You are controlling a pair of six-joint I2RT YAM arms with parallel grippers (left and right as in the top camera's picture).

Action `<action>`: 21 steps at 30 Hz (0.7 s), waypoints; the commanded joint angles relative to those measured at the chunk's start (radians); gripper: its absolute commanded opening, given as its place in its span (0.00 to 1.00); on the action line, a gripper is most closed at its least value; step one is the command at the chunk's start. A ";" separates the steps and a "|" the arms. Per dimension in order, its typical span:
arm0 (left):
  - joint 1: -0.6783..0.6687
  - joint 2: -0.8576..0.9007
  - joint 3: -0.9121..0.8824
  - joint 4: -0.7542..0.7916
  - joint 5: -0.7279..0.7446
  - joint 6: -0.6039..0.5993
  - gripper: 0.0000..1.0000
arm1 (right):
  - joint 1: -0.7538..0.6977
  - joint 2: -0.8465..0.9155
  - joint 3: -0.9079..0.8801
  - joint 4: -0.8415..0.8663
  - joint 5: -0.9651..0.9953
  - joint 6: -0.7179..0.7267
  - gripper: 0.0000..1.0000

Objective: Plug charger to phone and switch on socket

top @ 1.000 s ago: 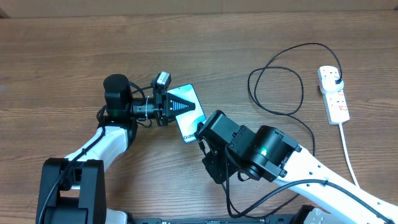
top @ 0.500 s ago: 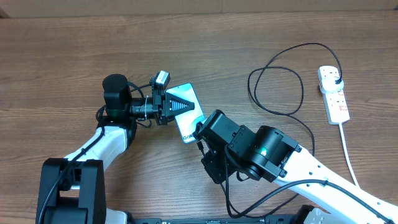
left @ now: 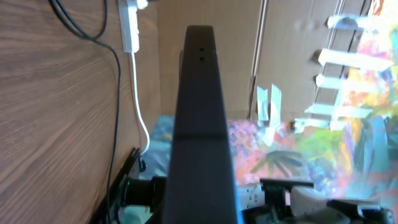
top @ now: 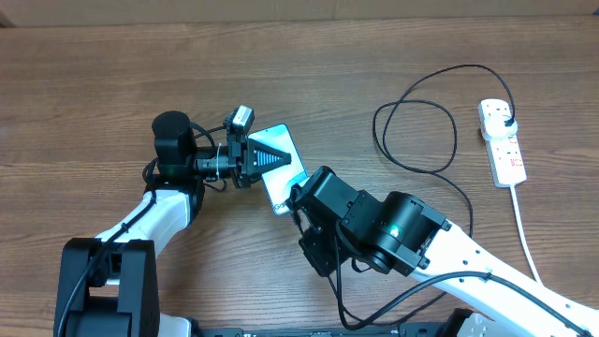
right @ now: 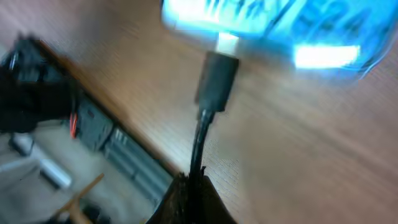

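The phone is held up well above the table by the left gripper, skewed, its light-blue screen up and its text end toward the right arm. In the right wrist view it is a blurred blue band across the top, and the connector of the charger stands at its edge, the pale metal tip touching the frame. The blur hides whether the tip is fully in. Just below the connector the thin black cable runs straight into the right gripper, whose fingers are closed tight on it. From overhead this gripper is hidden under its own wrist, just beside the phone's near end. The left gripper reaches in from the other side, turned on edge, so that its dark fingers show as a black wedge lying across the screen. Its fingers are closed on the phone between them. The left wrist view shows the phone edge-on as one dark bar. Farther right the charger's cable lies in loose loops on the wood and ends at a black plug seated in the far end of the socket, well apart from the phone near the table's right edge. A white cord trails from the socket toward the near side.
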 commanded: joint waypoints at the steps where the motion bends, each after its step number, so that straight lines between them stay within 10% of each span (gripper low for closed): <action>1: -0.010 -0.002 0.011 0.006 0.097 0.021 0.04 | -0.008 0.005 0.007 0.023 0.064 0.002 0.04; 21: -0.008 -0.002 0.012 0.013 0.068 0.028 0.04 | -0.008 0.035 0.007 -0.094 -0.028 -0.065 0.04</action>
